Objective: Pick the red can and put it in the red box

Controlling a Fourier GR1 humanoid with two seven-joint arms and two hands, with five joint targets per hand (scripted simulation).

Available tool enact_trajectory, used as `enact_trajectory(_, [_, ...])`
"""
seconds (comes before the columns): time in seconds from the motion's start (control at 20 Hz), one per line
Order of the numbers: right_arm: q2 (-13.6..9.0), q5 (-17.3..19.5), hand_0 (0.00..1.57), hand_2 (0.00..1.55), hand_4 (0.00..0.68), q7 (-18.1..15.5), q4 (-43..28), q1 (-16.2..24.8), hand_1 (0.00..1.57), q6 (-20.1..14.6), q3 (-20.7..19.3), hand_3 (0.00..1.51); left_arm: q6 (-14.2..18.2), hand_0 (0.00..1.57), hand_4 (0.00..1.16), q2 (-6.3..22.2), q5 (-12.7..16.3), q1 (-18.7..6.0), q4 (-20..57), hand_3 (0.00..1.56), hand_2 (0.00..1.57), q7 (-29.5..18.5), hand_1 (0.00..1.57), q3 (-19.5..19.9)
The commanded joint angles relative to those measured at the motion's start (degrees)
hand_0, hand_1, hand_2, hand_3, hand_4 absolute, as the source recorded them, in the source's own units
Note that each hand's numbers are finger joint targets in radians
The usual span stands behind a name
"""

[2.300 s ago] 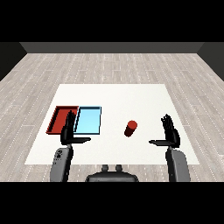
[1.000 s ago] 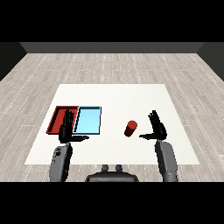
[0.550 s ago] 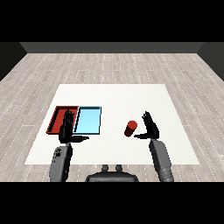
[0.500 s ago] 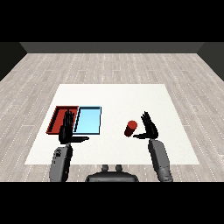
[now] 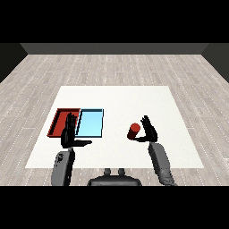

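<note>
A white worktop (image 5: pixel 116 96) carries two trays lying side by side toward its left edge: the red tray (image 5: pixel 59 120) on the outside and the light blue tray (image 5: pixel 91 124) touching its inner side. The red can (image 5: pixel 133 131) stands upright on the bare worktop, right of the middle and nearer the front edge than the back one, well apart from both trays.

The right hand (image 5: pixel 149 130) is raised just beside the can on its right side, palm turned toward it, fingers (image 5: pixel 145 121) straight and spread, thumb reaching in below the can; whether any part touches the can cannot be told, and nothing is curled round it. Its grey forearm (image 5: pixel 160 162) comes in from the front right corner.

The left hand (image 5: pixel 69 135) is held up over the front edge of the red tray, fingers straight and pointing away, thumb stuck out to the side toward the blue tray, holding nothing. Its forearm (image 5: pixel 62 166) rises from the front left corner.
</note>
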Motion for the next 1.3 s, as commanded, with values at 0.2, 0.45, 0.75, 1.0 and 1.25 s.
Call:
enact_trajectory(0.2, [-2.19, -1.01, 0.00, 0.00, 0.000, -2.61, 12.34, -7.55, 0.00, 1.79, -2.58, 0.00, 0.30, 0.00, 0.00, 1.48, 0.23, -2.63, 0.87, 0.00, 0.00, 1.87, 0.00, 1.66])
enact_trajectory(0.45, [2.21, 0.34, 0.00, 0.00, 0.000, -3.03, 11.09, -7.05, 0.00, -0.96, 0.74, 0.00, -0.55, 0.00, 0.00, 2.22, 0.96, -2.03, 0.90, 0.00, 0.00, 1.66, 0.00, 2.56])
enact_trajectory(0.75, [1.89, 0.12, 0.00, 0.00, 0.000, -3.48, 9.98, -5.70, 0.00, -1.51, 2.02, 0.00, -0.34, 0.00, 0.00, 0.43, -0.04, -1.57, 3.66, 0.00, 0.00, -2.52, 0.00, 1.44])
enact_trajectory(1.0, [1.28, -1.34, 0.00, 0.00, 0.000, -4.97, 16.40, -10.23, 0.00, 0.20, 0.05, 0.00, 0.79, 0.00, 0.00, -0.53, -0.96, 0.25, 0.34, 0.00, 0.00, -1.83, 0.00, 0.02])
enact_trajectory(1.25, [2.53, -2.10, 0.00, 0.00, 0.000, -4.25, 16.79, -10.65, 0.00, -0.42, 2.07, 0.00, 1.09, 0.00, 0.00, -1.47, -1.92, 4.08, -2.71, 0.00, 0.00, -1.90, 0.00, -1.62])
